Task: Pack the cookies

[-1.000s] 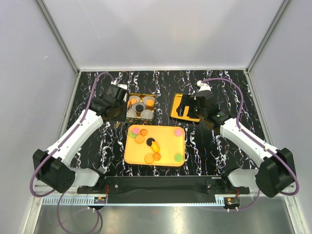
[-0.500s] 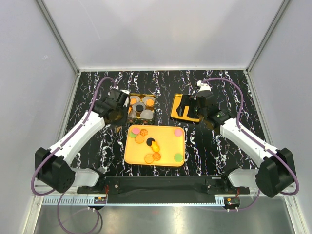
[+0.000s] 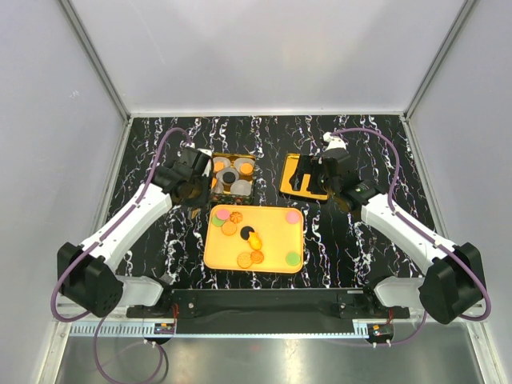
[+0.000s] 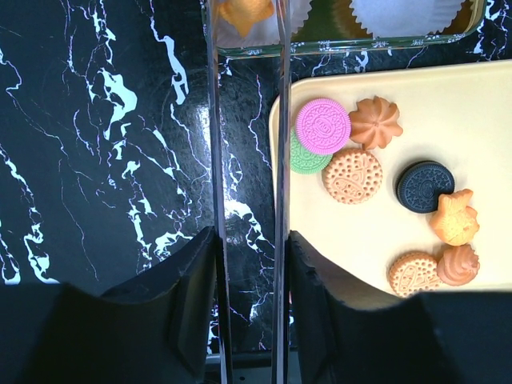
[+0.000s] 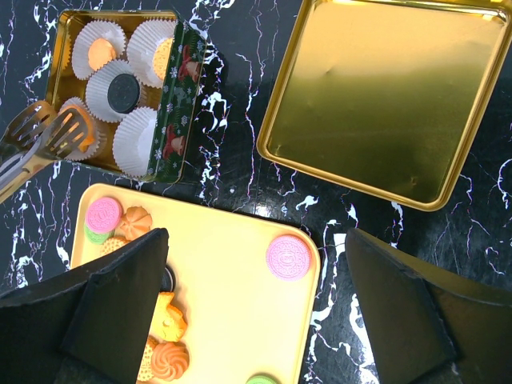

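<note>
My left gripper (image 4: 250, 268) hung just off the left edge of the yellow tray (image 4: 480, 112), over the black marbled table (image 4: 96, 120). Its jaws were drawn narrow and pressed against the two blades of the metal tongs (image 4: 214, 144). The tongs ran along that edge to the gold tin (image 5: 178, 104), which lay just past the tray's far left corner and was lined with white paper cups (image 5: 136, 144). An orange cookie (image 4: 244, 12) showed between the tong tips, over a cup. I could not tell whether the tips gripped it.

Most of the cookies (image 4: 352, 176) lay on the tray. A pink cookie (image 4: 322, 126) overlapped a green one (image 4: 302, 160) at the far left corner, and a second pink one (image 5: 288, 256) sat alone near the far right corner. A black cookie (image 5: 124, 90) already sat in a cup in the tin.

My right gripper (image 5: 256, 300) hung past the tray's far right corner, above the gold lid (image 5: 376, 88), which lay hollow side up. Its jaws were spread wide and held nothing.
</note>
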Robot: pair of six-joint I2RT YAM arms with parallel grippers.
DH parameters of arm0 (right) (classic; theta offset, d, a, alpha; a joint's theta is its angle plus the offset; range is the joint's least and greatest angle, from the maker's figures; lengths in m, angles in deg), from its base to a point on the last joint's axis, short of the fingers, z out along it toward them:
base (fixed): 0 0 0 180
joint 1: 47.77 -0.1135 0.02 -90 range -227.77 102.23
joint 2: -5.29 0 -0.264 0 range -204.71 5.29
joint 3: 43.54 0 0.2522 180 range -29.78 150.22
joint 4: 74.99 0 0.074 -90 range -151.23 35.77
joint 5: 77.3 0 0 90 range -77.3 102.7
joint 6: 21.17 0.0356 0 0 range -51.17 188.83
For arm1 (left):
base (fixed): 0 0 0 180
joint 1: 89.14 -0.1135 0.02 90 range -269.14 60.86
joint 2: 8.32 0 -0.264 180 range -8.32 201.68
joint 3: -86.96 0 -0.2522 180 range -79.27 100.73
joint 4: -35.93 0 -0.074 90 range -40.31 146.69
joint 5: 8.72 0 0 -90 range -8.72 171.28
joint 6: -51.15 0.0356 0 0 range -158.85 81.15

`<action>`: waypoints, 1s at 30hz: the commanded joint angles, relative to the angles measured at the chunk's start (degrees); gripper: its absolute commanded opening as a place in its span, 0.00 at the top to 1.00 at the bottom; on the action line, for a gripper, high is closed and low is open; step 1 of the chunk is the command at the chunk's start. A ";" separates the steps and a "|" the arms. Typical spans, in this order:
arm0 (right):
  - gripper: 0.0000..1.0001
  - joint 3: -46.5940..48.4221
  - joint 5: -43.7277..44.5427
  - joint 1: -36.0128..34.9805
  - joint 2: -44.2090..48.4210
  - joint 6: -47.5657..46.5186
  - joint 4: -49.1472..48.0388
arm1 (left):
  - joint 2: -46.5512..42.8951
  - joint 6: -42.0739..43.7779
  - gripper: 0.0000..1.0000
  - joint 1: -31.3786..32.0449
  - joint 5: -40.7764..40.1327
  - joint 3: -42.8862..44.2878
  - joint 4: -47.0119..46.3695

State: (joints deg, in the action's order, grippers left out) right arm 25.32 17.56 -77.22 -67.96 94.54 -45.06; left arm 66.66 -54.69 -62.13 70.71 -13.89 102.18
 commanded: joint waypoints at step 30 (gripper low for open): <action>0.00 2.13 0.94 -0.08 0.39 -0.40 -1.84 | -4.32 0.46 0.55 7.35 3.10 10.29 2.18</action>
State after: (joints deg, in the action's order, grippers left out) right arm 25.32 17.63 -77.22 -67.96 94.54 -45.06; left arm 63.40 -53.81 -57.59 73.18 -5.96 104.30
